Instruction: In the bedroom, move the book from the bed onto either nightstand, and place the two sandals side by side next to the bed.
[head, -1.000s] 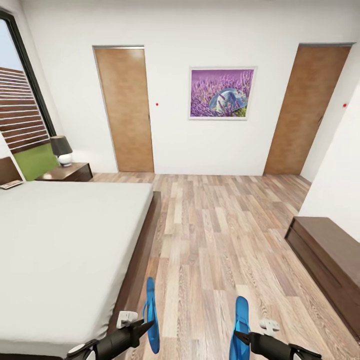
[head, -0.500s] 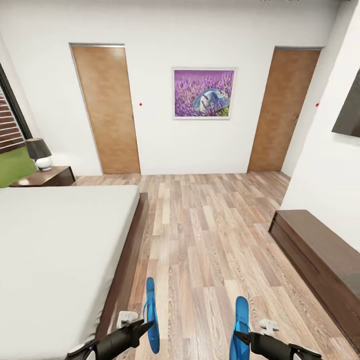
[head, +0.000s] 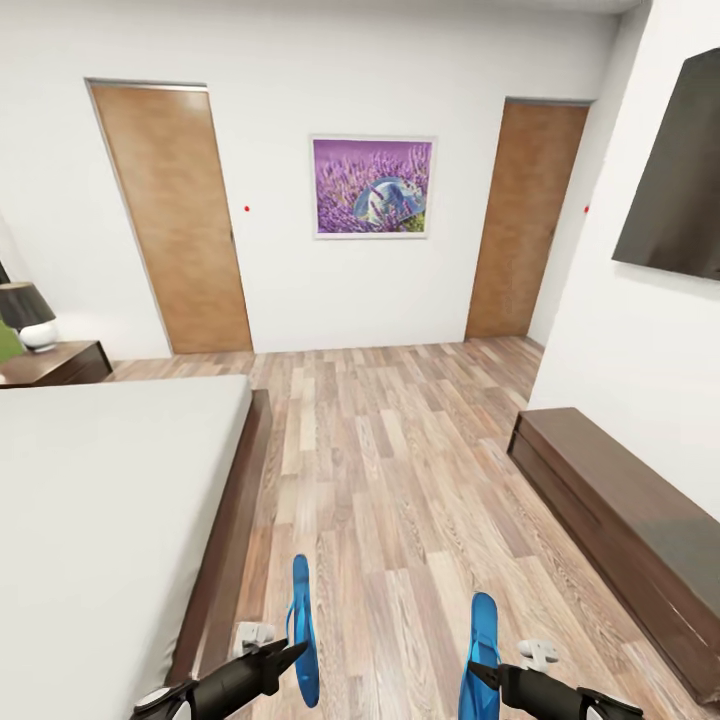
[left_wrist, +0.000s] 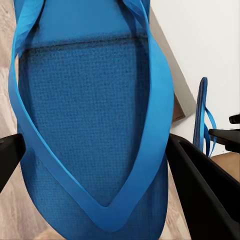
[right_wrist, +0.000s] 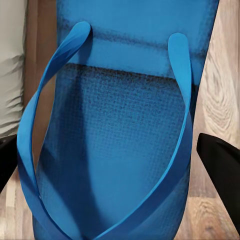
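Both blue sandals are held edge-up above the wood floor, near the foot corner of the bed (head: 100, 500). My left gripper (head: 290, 652) is shut on one sandal (head: 300, 600), whose sole and straps show close up (left_wrist: 85, 100) between the black fingers (left_wrist: 200, 180). My right gripper (head: 478, 672) is shut on the other sandal (head: 484, 625), also seen close up (right_wrist: 125, 150) and as a thin edge (left_wrist: 202, 115) in the left wrist view. A dark nightstand (head: 50, 362) stands beyond the bed at the far left. The book is out of view.
A black-shaded lamp (head: 28, 315) sits on the nightstand. A long dark TV bench (head: 620, 500) runs along the right wall under a wall TV (head: 675, 180). Two brown doors (head: 175, 220) (head: 525, 220) flank a purple painting (head: 372, 187). Open plank floor lies between bed and bench.
The camera has swung to the right: window and bed slid left, the wall TV came into view. Both grippers keep the sandals in the same place relative to my body.
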